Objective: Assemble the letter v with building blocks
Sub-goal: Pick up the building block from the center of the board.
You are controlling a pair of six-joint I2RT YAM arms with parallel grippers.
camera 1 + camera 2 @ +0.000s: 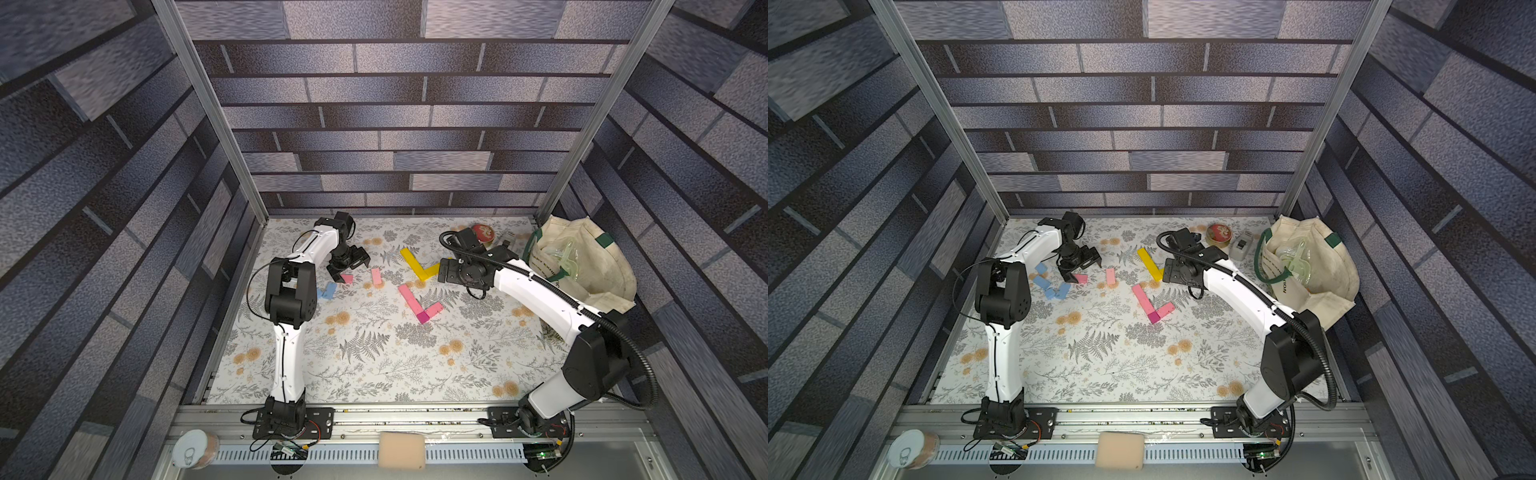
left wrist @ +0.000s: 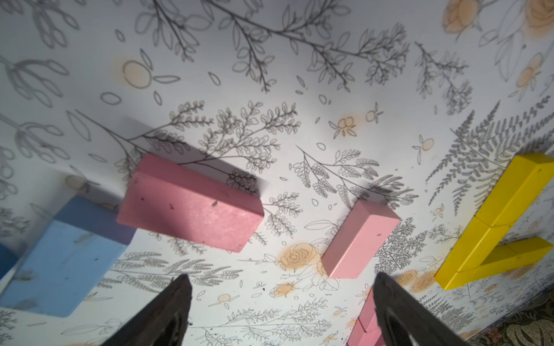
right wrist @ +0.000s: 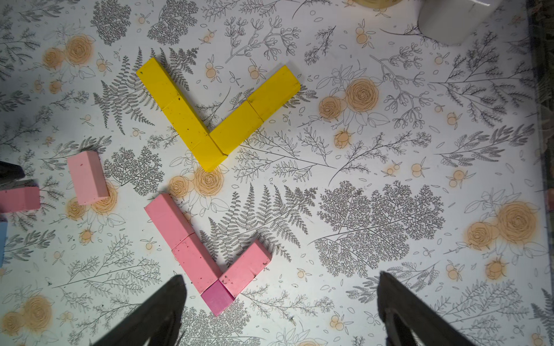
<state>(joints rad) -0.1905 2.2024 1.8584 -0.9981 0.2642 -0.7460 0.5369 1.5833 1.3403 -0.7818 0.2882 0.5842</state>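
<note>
Floral counter (image 1: 374, 365) is carrying a pink V (image 3: 196, 257), seemingly 1 brick short; left gripper (image 2: 280, 277) is hovering open, empty, beside a loose pink brick (image 2: 192, 206), needing to straddle it; right gripper (image 3: 280, 277) is gaping too.

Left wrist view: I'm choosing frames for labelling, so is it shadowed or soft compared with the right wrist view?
Left wrist view: shadow falls across part of the matte dark pink rectangular block and the light blue block; the left hand is a dark, soft silhouette. Right wrist view: the yellow block V is evenly lit and sharp.
</note>
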